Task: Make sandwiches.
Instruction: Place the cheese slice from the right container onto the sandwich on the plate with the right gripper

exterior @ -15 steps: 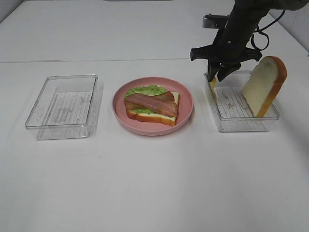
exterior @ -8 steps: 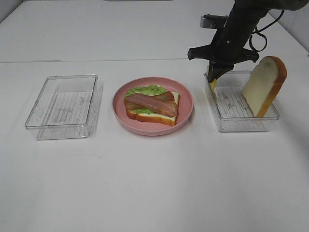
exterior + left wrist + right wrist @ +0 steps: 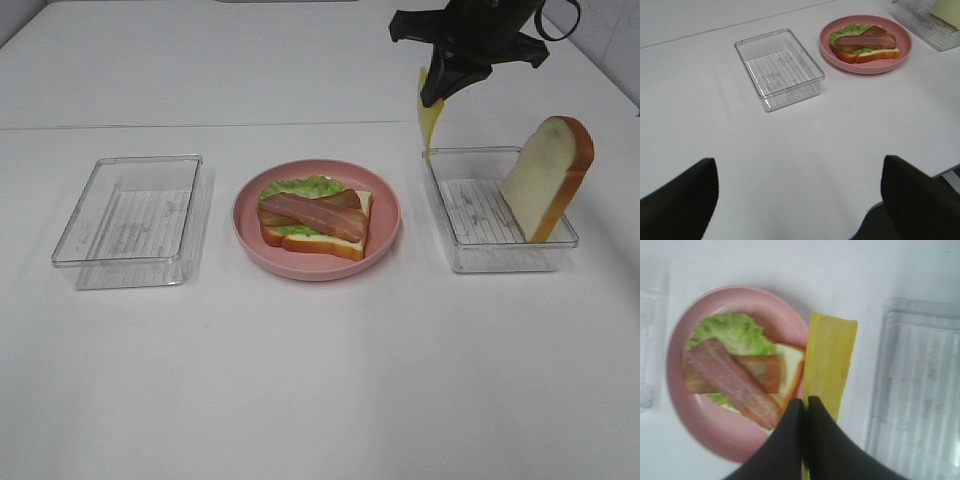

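So here's where I'm at: my right gripper [image 3: 441, 93] is up in the air past the far left corner of the right tray [image 3: 500, 258], jaws pinched tight on the top edge of the yellow cheese slice [image 3: 427, 120]. The cheese hangs straight down on edge and touches nothing else. From my right wrist camera the two dark fingers [image 3: 785, 440] are pressed together on it, and the slice shows over the gap between the pink plate [image 3: 390, 225] and that tray. The half-built sandwich [image 3: 315, 225] sits in the middle of the plate: a bottom bread slice [image 3: 330, 247], green lettuce [image 3: 300, 186] poking out on the far side, and bacon [image 3: 318, 213] strips laid across the top. The second bread slice [image 3: 545, 180] stands on edge in the right tray, leaning against its right wall. Over on the left of the white table [image 3: 320, 380] there's the left tray [image 3: 130, 225], just beside the plate but not touching it. My left gripper [image 3: 799, 162] hangs high over the near left part of the table, well apart from everything, with its jaws spread wide and nothing between them. It doesn't show up in the overhead view.
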`<state>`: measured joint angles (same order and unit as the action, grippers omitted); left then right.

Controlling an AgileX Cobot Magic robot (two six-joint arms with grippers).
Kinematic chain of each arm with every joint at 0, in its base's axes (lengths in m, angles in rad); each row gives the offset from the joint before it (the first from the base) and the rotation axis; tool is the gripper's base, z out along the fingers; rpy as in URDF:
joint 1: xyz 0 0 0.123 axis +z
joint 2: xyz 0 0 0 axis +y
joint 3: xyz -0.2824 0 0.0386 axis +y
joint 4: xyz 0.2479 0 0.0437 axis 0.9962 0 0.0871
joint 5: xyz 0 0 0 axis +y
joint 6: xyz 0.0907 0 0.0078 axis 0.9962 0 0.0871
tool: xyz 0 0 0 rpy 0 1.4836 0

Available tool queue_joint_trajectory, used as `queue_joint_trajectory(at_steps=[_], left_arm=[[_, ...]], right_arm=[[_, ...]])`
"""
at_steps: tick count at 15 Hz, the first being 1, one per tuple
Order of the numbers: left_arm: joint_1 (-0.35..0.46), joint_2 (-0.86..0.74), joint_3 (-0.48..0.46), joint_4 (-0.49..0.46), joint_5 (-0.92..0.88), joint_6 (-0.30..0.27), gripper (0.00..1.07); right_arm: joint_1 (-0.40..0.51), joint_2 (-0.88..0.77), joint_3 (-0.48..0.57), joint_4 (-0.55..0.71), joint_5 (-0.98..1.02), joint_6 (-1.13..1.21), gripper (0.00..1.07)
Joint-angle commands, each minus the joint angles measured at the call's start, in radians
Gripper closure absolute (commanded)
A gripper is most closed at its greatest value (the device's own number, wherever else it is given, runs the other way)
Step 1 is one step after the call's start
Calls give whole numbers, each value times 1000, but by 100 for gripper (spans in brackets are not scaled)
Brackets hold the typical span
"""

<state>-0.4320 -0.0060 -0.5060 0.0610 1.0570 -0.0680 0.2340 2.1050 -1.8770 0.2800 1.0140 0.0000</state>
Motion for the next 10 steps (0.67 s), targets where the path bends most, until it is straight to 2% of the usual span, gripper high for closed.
queue_joint_trajectory(at_steps=[1, 3, 8, 10], left_arm=[[-1, -21, 5, -5, -10, -4, 23], [-1, -21, 5, -5, -10, -4, 23], [-2, -21, 5, -5, -10, -4, 23], [-2, -21, 5, -5, -10, -4, 23]], right_arm=[[30, -11, -3, 237, 25, -129, 107], [71, -1, -3, 296, 5, -150, 107], [190, 100, -3, 344, -48, -150, 107], [206, 132, -3, 394, -67, -164, 107]])
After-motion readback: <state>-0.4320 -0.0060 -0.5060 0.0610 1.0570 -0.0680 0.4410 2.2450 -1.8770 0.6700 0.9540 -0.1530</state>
